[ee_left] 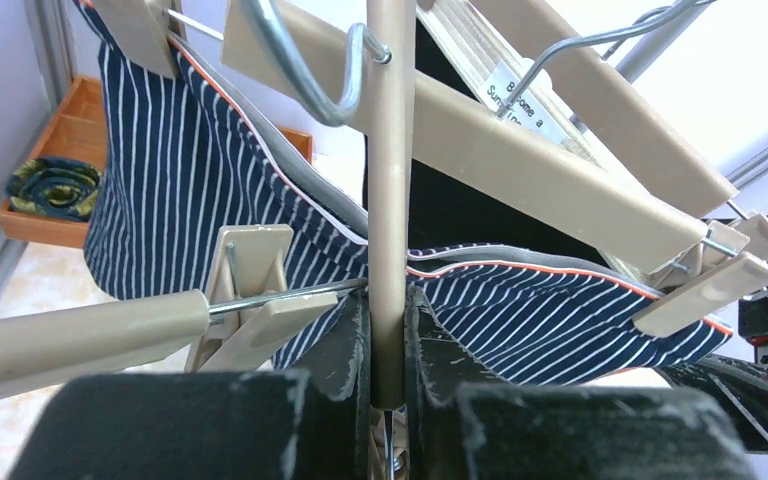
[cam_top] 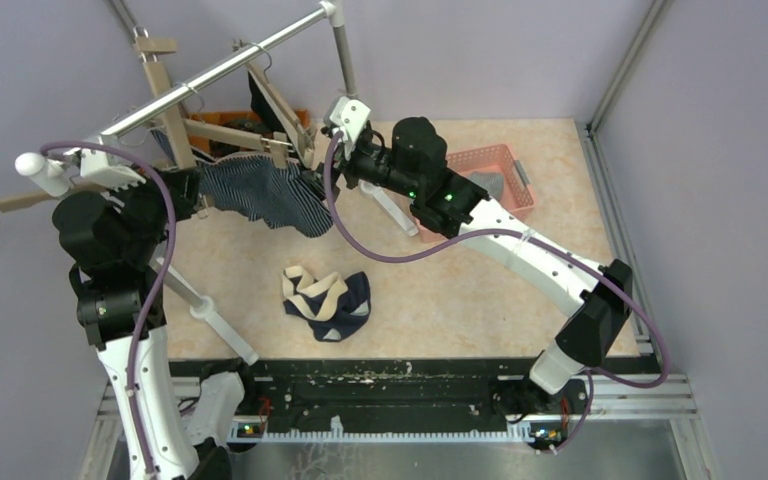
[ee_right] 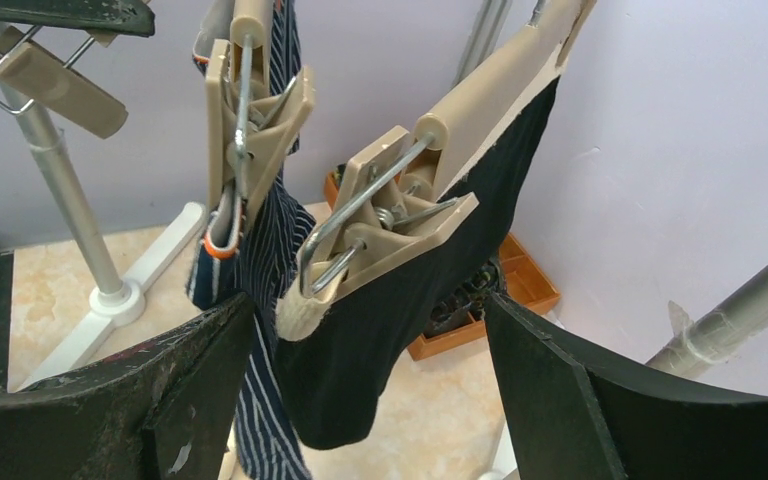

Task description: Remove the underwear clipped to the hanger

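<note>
The navy-striped underwear (ee_left: pixel 160 190) hangs clipped to a beige hanger (ee_left: pixel 520 150), and black underwear (ee_right: pixel 380 350) is pinned in a clip (ee_right: pixel 380 235) just beside it. Another pair (cam_top: pixel 326 305) lies loose on the table (cam_top: pixel 460 290). My left pincer (ee_left: pixel 388 340) is clenched on a hanger bar (ee_left: pixel 390 200). My right pincer (ee_right: pixel 368 300) is spread wide, with one finger on either side of the black pair's clip.

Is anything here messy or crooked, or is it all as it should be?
A loose pair of underwear lies crumpled on the table. The hangers on the rail tilt steeply, and the striped underwear sags beneath them.
</note>
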`<state>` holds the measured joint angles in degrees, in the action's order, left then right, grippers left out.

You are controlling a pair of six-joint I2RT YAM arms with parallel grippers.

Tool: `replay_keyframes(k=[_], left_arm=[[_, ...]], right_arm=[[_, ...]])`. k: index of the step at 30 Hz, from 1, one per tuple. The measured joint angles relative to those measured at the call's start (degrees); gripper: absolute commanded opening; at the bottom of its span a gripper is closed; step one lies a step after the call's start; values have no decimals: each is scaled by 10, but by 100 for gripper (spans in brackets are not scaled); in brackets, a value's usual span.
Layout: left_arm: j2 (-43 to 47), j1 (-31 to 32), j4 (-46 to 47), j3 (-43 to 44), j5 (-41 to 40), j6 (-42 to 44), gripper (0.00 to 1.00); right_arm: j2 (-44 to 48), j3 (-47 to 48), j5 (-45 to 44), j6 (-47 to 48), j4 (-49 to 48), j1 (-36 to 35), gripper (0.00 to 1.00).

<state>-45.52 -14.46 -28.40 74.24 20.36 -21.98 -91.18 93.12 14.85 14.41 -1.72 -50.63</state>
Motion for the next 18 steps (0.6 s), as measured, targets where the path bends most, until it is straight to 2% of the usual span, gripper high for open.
replay_keyframes(k=[7,14,18], left_arm=[[24,-1,32,-12,-23,19,0],[37,-1,110,-26,-43,26,0],[40,-1,115,-26,-52,30,0]], right_arm=[[0,-1,0,0,-1,0,85],[0,-6,-3,1,-5,0,85],[0,-9,-4,5,-4,0,85]])
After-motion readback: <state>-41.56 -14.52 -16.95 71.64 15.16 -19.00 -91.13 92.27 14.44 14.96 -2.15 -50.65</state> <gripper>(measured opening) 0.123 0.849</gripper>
